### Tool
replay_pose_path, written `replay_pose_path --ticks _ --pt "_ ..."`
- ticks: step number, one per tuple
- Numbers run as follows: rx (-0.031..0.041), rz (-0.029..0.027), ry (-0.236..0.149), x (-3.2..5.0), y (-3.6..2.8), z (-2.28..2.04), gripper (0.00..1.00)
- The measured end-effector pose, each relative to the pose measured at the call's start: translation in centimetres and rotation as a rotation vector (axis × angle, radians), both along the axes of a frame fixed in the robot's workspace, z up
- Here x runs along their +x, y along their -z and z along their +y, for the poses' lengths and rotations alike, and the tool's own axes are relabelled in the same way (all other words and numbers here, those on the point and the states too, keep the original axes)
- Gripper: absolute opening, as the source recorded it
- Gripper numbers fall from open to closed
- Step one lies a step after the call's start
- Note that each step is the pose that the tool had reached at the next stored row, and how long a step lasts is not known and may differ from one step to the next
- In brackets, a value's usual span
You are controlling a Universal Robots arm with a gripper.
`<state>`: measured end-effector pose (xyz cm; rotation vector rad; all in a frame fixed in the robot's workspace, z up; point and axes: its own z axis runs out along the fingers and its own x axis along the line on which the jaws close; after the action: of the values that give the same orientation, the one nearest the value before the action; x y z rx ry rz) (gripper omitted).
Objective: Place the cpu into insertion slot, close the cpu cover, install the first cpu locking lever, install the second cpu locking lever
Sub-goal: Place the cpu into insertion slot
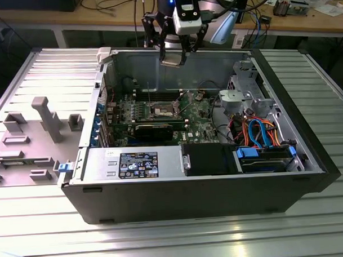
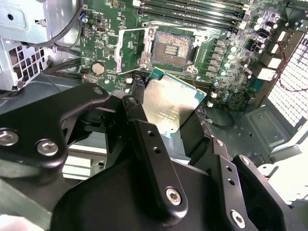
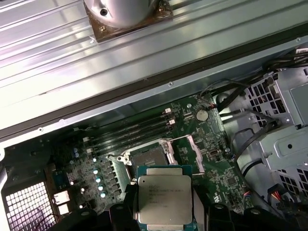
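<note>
Black tool [image 2: 167, 114] clamps the cpu [image 2: 166, 102] by its edges. Beyond it lies the uncovered insertion slot [image 2: 173, 47], its cpu cover [image 2: 131, 50] swung open.

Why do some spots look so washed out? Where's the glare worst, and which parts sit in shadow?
Exterior view: the ribbed table gleams white in front of the computer case, whose inside is dimmer. First wrist view: the same table is washed out beyond the case wall. Second wrist view: the cpu gleams on its metal top, while the black claw gripping it looks dark.
</note>
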<state>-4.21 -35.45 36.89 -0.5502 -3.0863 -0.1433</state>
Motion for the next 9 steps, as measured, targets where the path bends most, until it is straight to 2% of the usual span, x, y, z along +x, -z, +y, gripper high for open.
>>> replay_pose_path --ticks 5,9 --pt "-0.0001 0.0001 0.086 -0.01 0.06 0.00 0.54" --pt "0.0001 0.0000 0.098 -0.14 0.07 0.00 0.54"
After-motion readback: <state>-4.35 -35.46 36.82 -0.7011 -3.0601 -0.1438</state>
